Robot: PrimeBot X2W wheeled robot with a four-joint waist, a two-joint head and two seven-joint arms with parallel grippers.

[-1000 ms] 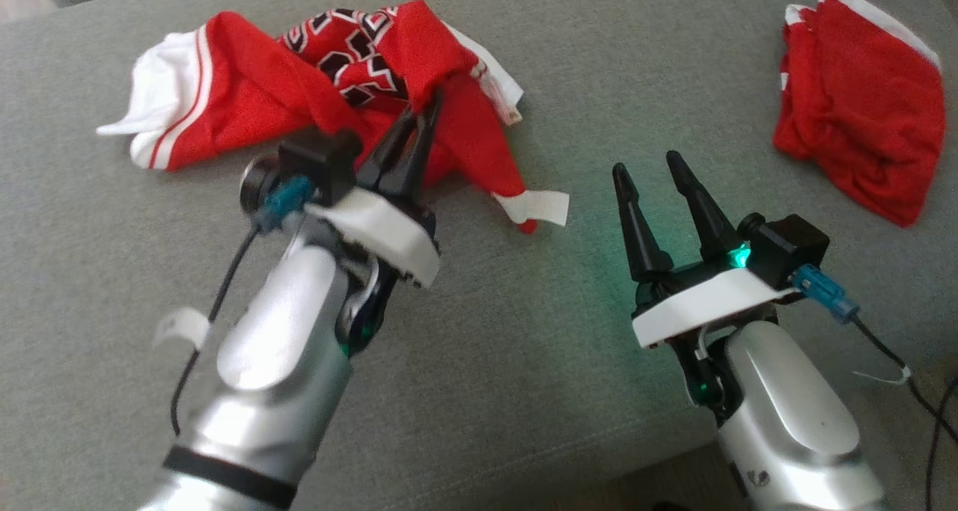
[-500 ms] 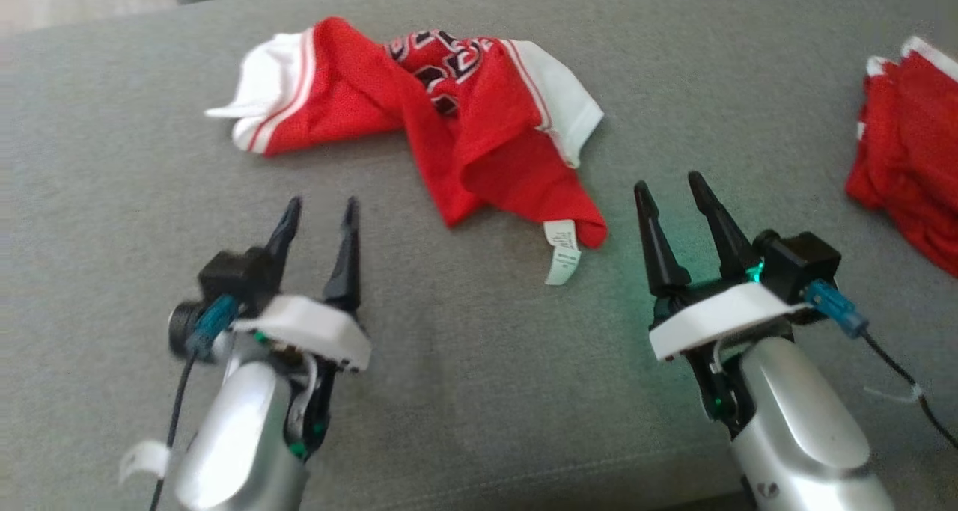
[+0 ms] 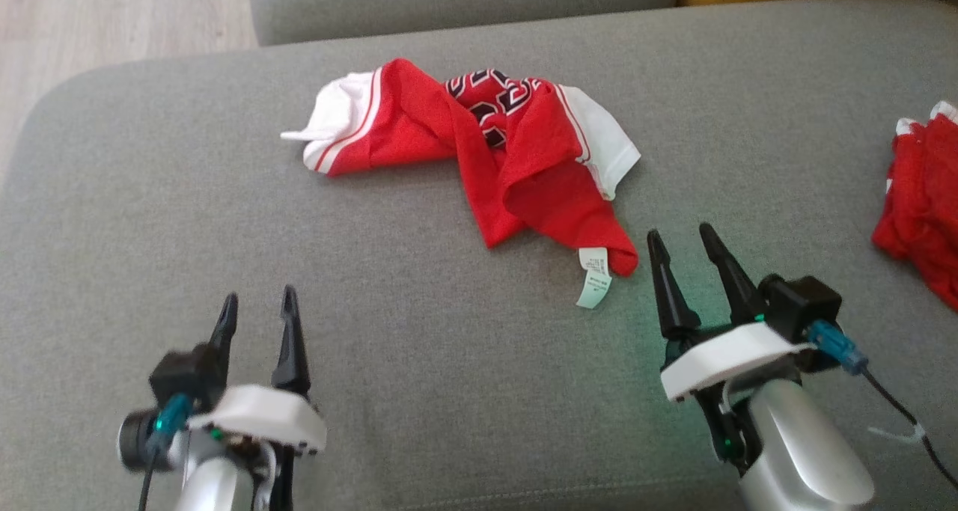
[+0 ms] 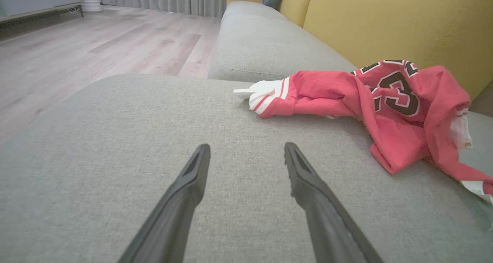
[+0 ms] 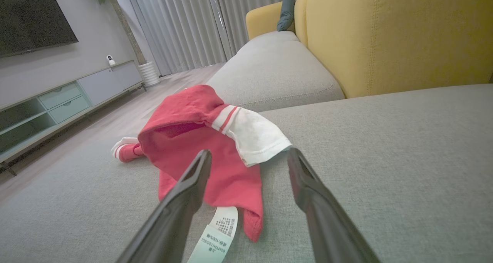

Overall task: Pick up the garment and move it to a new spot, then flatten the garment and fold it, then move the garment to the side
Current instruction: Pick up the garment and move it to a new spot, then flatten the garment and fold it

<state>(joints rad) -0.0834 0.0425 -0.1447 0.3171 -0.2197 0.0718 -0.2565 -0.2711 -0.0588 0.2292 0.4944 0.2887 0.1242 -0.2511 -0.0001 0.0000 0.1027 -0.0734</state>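
Lying crumpled on the grey sofa (image 3: pixel 150 219), head view: red garment (image 3: pixel 516 174), ahead of left claw (image 3: pixel 259 295) and right claw (image 3: pixel 679 231), both wide, empty. Left wrist view: numeral (image 4: pixel 402 95) "3" readable, neighbouring digit partly folded away. Right wrist view: care tag (image 5: pixel 215 232), print mostly illegible.

Grey sofa seat (image 3: pixel 449 391), yellow backrest (image 4: pixel 385 20), wood floor (image 4: pixel 77 55)

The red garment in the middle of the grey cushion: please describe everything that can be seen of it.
The red garment is a jersey-like top of thin, soft-looking fabric, with white sleeve parts edged in red stripes and black, white-outlined numerals. It lies crumpled and twisted on the grey cushion. A white care label sticks out at its near corner. The right pincer is open close beside that corner, the left pincer open farther off; neither seems to touch it.
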